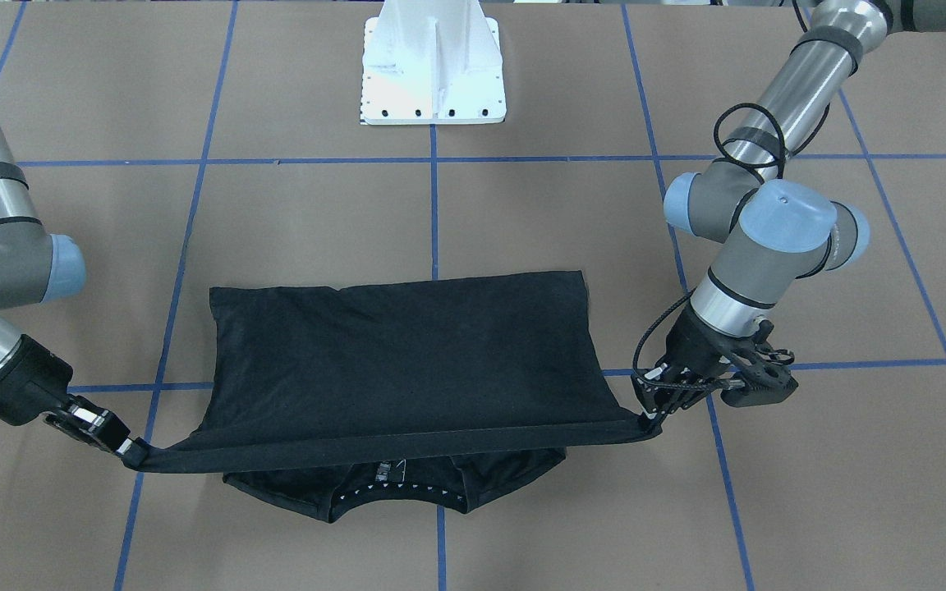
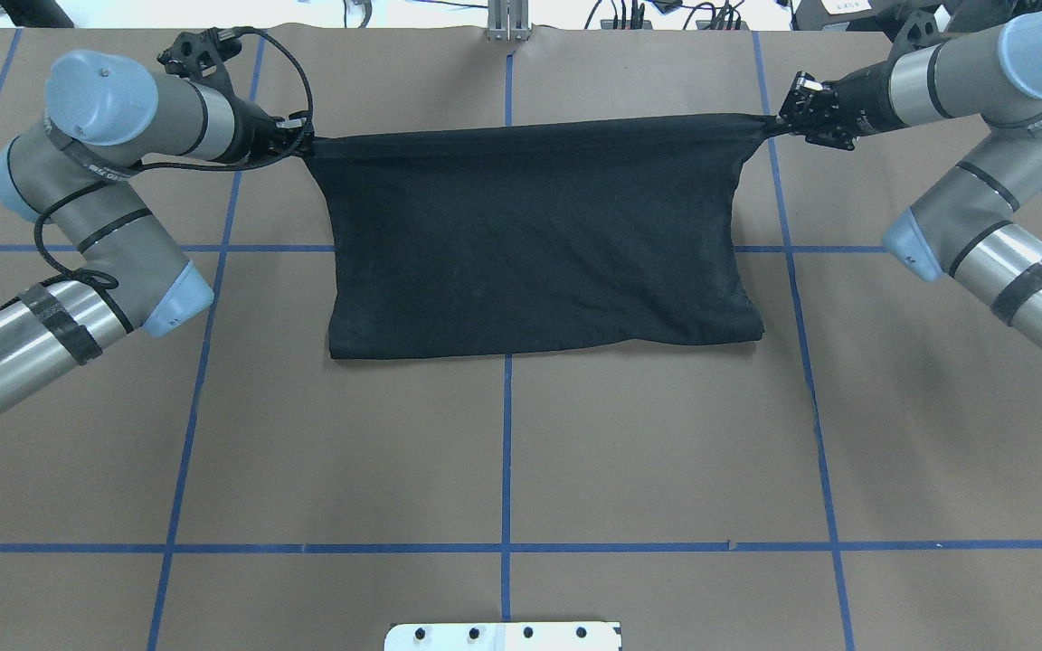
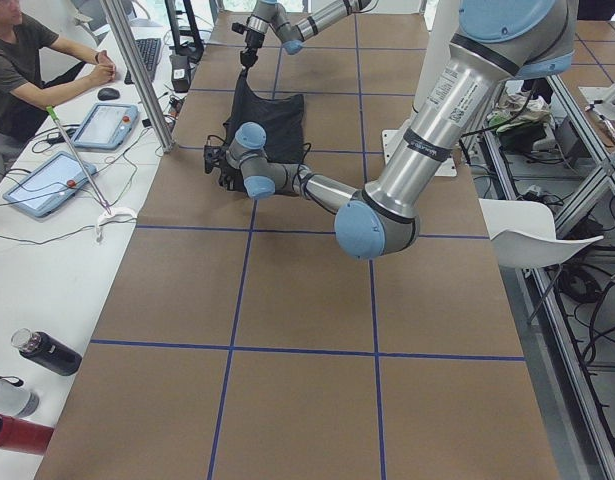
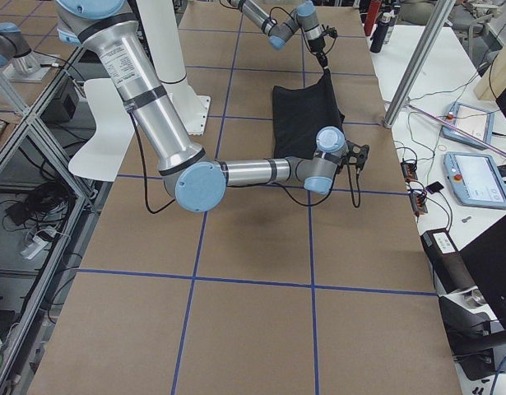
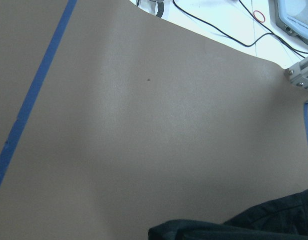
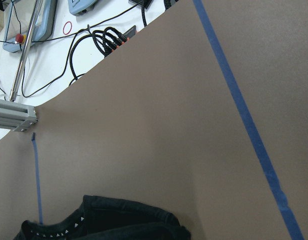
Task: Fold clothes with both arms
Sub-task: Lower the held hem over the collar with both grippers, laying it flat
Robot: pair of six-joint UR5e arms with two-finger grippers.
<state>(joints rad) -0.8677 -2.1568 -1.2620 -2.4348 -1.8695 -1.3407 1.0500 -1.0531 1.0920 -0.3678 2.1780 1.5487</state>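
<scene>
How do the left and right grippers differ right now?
The right gripper holds its corner slightly farther from the white base than the left gripper, so the taut edge slants. A black cable loops beside the left gripper; none shows by the right. Both are shut on end corners of the T-shirt's raised edge.

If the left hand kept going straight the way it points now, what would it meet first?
The T-shirt itself: the left hand is shut on its corner, angled inward and down. Beyond the cloth, its line seems to end on the table under the stretched edge, though depth is unclear.
</scene>
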